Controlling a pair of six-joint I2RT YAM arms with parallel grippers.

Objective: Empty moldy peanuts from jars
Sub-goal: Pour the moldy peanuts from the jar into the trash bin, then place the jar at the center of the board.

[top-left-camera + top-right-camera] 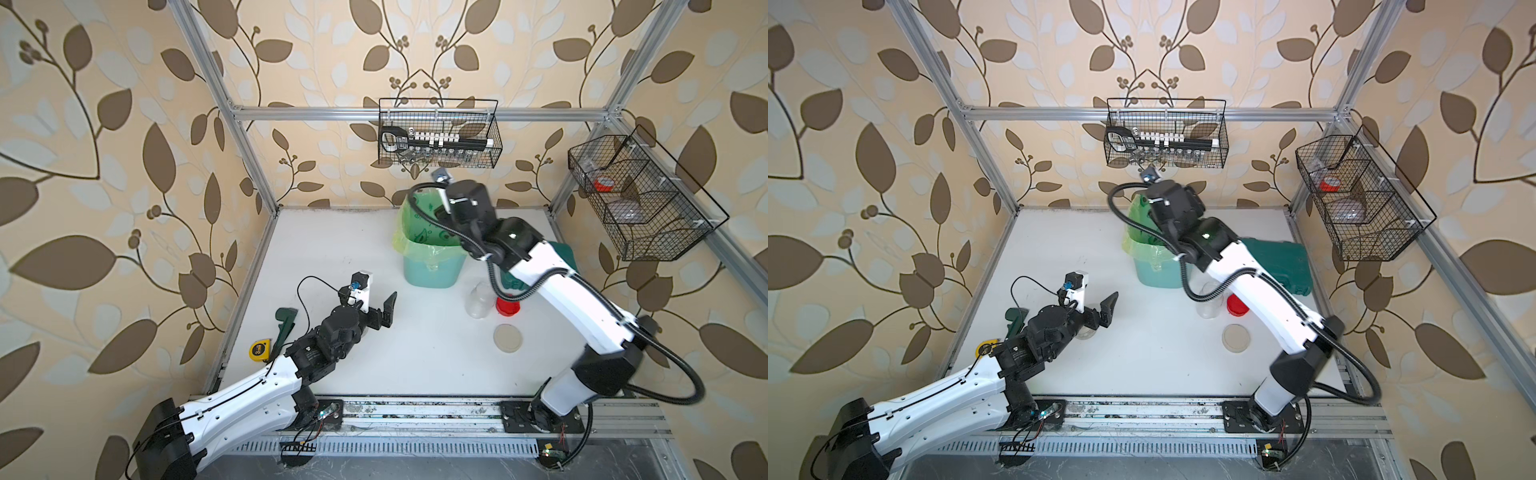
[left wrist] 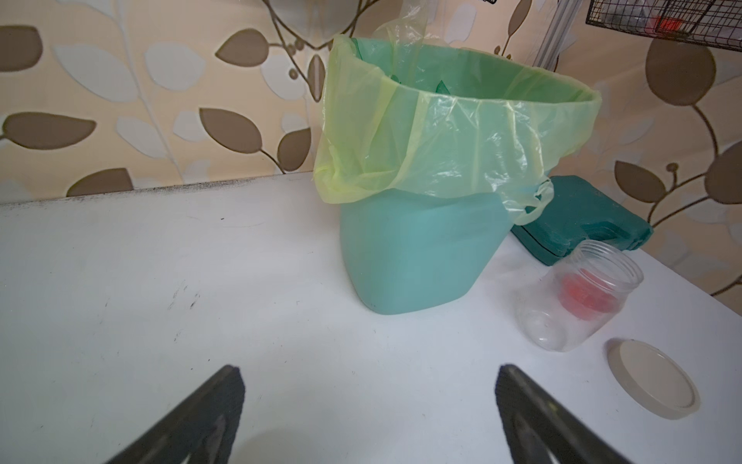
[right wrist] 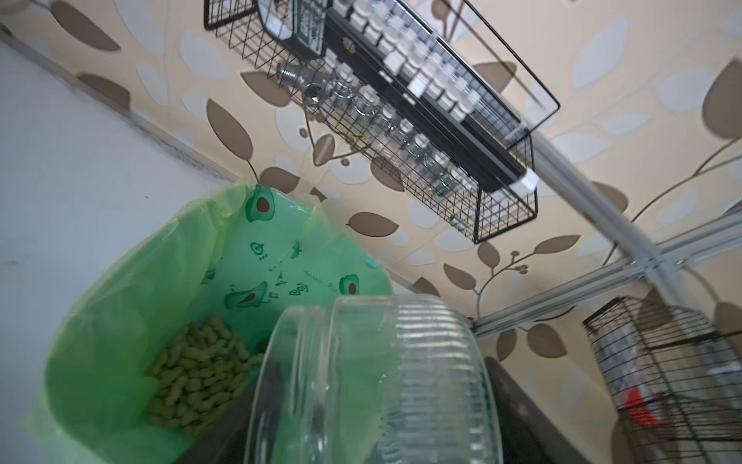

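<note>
My right gripper (image 3: pixel 369 422) is shut on a clear ribbed jar (image 3: pixel 373 373), tipped over the mint-green bin (image 1: pixel 430 266). The jar looks empty. A heap of moldy peanuts (image 3: pixel 196 377) lies in the bin's green bag (image 3: pixel 120 321). In both top views the right wrist (image 1: pixel 465 203) hides the held jar. A second clear jar (image 1: pixel 480 301) stands open and empty on the table, with a red lid (image 1: pixel 508 306) and a beige lid (image 1: pixel 508 338) beside it. My left gripper (image 1: pixel 372 297) hangs still well above the table, left of centre, open and holding nothing (image 2: pixel 371 371).
A dark green case (image 1: pixel 1279 262) lies behind the right arm, next to the bin. Wire baskets hang on the back wall (image 1: pixel 440 137) and the right wall (image 1: pixel 640 199). A yellow tape measure (image 1: pixel 259 349) and a green tool (image 1: pixel 284 320) lie at the table's left edge.
</note>
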